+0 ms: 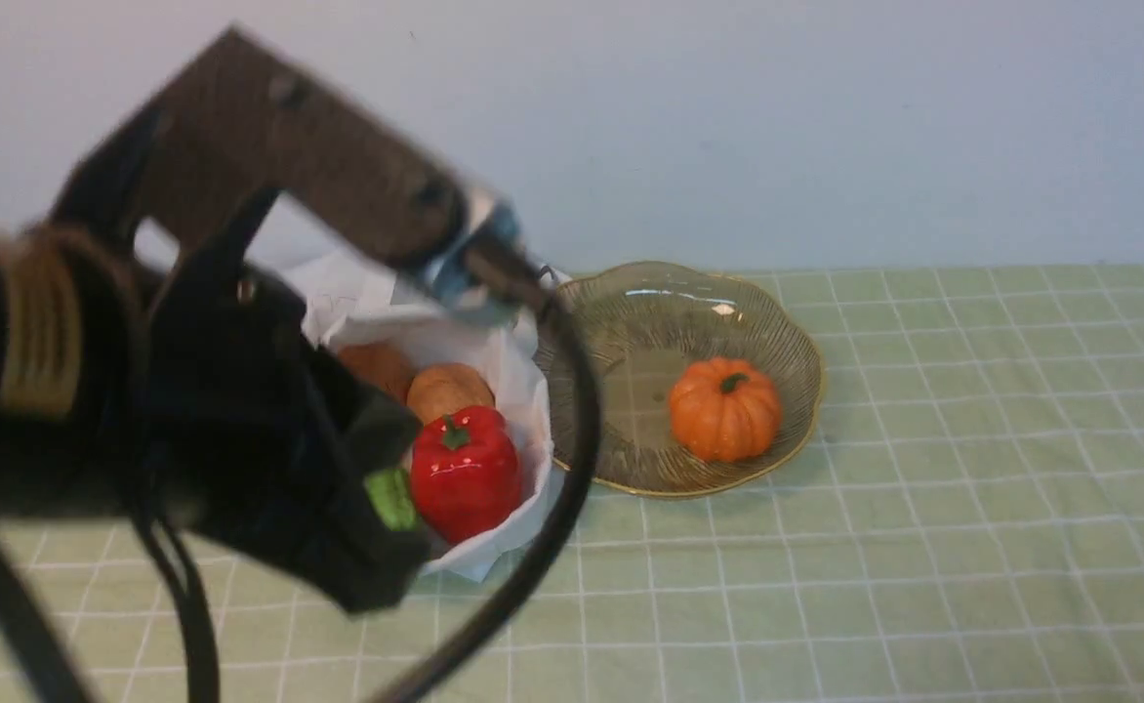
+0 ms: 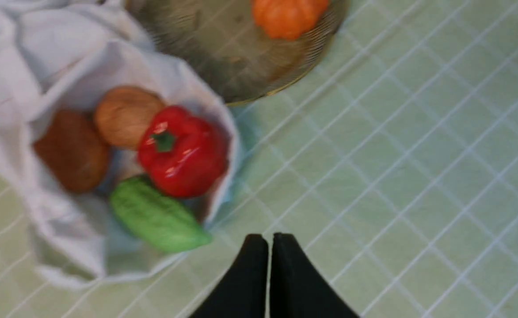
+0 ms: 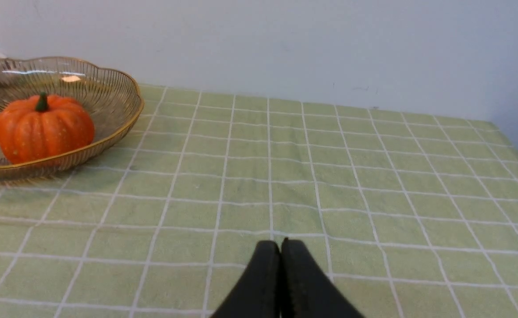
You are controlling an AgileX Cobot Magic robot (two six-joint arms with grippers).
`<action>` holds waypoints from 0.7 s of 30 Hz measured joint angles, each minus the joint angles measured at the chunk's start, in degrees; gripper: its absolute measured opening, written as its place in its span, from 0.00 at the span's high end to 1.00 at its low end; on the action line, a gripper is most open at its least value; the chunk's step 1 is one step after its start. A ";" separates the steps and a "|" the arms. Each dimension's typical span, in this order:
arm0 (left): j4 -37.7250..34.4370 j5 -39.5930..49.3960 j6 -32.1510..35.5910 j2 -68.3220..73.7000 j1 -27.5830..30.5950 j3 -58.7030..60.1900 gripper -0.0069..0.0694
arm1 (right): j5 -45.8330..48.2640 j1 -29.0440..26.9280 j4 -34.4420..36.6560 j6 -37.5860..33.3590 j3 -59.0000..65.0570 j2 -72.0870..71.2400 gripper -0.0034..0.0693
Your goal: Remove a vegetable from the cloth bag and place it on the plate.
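An orange pumpkin (image 1: 725, 408) sits upright in the ribbed glass plate (image 1: 621, 322) with no gripper touching it. Judged from that alone, the task as worded looks met, or at least one vegetable has been delivered. The white cloth bag (image 1: 523, 391) lies open right beside the plate and holds a red bell pepper (image 1: 464, 473), a bumpy green vegetable (image 2: 157, 216) and two brown potato-like ones (image 2: 126, 115). If more are wanted, those four are what is left. The left gripper (image 2: 270, 240) has its black fingers pressed together with only a hairline seam between them. It pinches nothing and touches nothing, and hangs over bare green checked tablecloth (image 1: 923, 547). The green vegetable at the bag's mouth is the item nearest its tips, just off to one side. The pepper is a little farther, and the plate and pumpkin lie well ahead, beyond the bag. To take another item it would first have to spread its fingers. The right gripper (image 3: 280, 247) is likewise pinched shut on nothing, low over empty cloth. The plate and pumpkin lie well ahead of it and off to its left, and the bag is out of its view.
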 joint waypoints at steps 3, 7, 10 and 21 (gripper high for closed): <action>-5.40 -15.61 0.28 -5.82 -0.05 13.72 0.92 | 0.00 0.00 0.00 0.00 0.00 0.00 0.97; -9.92 -30.38 0.32 -10.99 -0.05 27.97 0.92 | 0.00 0.00 0.00 0.00 0.00 0.00 0.97; -10.38 -33.31 0.34 -11.89 -0.05 31.61 0.92 | 0.00 0.00 0.00 0.00 0.00 0.00 0.97; -8.92 -33.62 0.34 -12.07 -0.05 35.25 0.92 | 0.00 0.00 0.00 0.00 0.00 0.00 0.97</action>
